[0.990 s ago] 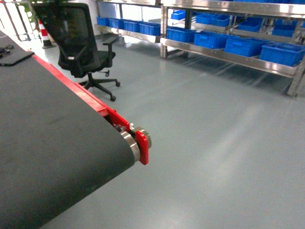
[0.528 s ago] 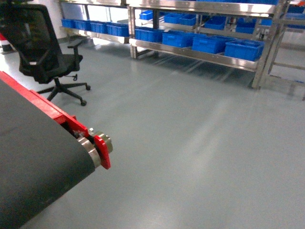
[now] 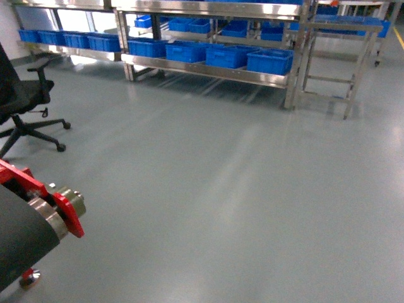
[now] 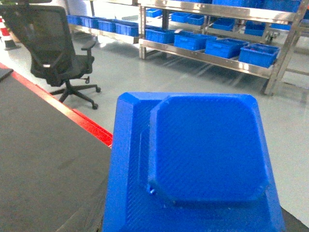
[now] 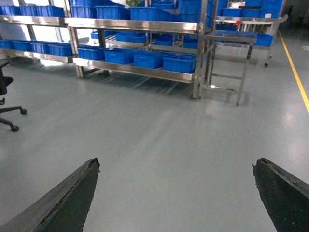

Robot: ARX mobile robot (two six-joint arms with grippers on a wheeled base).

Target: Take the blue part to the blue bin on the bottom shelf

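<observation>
Grey floor (image 3: 252,202) fills most of the head view. A steel rack (image 3: 208,9) is seen along the far wall, with a row of blue bins (image 3: 208,53) on its bottom shelf (image 3: 208,71). A black belt with a red end bracket (image 3: 66,211) is seen at lower left, a black chair (image 3: 22,101) beyond it. The blue part (image 4: 193,164) fills the left wrist view, right up against the camera; the left jaws cannot be made out there. The right jaws are spread wide apart, empty.
</observation>
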